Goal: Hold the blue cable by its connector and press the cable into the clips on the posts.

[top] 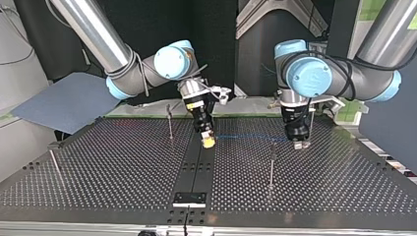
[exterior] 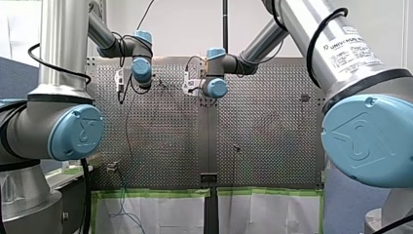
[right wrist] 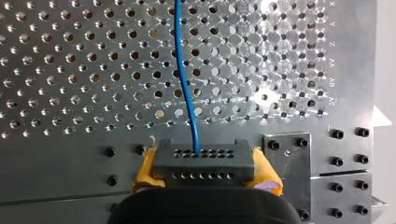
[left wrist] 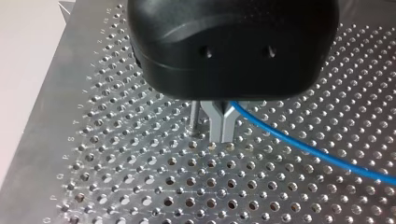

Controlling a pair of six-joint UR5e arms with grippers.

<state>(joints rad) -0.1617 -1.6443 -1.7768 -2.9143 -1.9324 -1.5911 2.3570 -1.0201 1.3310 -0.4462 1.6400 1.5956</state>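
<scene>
The thin blue cable (top: 251, 137) stretches level between my two grippers above the perforated table (top: 123, 177). My right gripper (top: 208, 141), at the top view's left, has its yellow pads (right wrist: 147, 170) shut on the grey connector block (right wrist: 201, 161); the blue cable (right wrist: 184, 79) leaves the connector and runs ahead over the plate. My left gripper (left wrist: 222, 126), black with metal fingers, is shut on the blue cable (left wrist: 299, 142), which trails off to one side. In the top view my left gripper (top: 298, 142) hangs low over the table, with a thin post (top: 311, 125) right beside it.
Upright posts stand on the table: one (top: 169, 122) near my right gripper, one (top: 271, 164) in front of the cable span, one (top: 55, 166) at the top view's far left. A black plate (top: 189, 199) sits at the near edge. A post (left wrist: 195, 119) rises beside the left fingers.
</scene>
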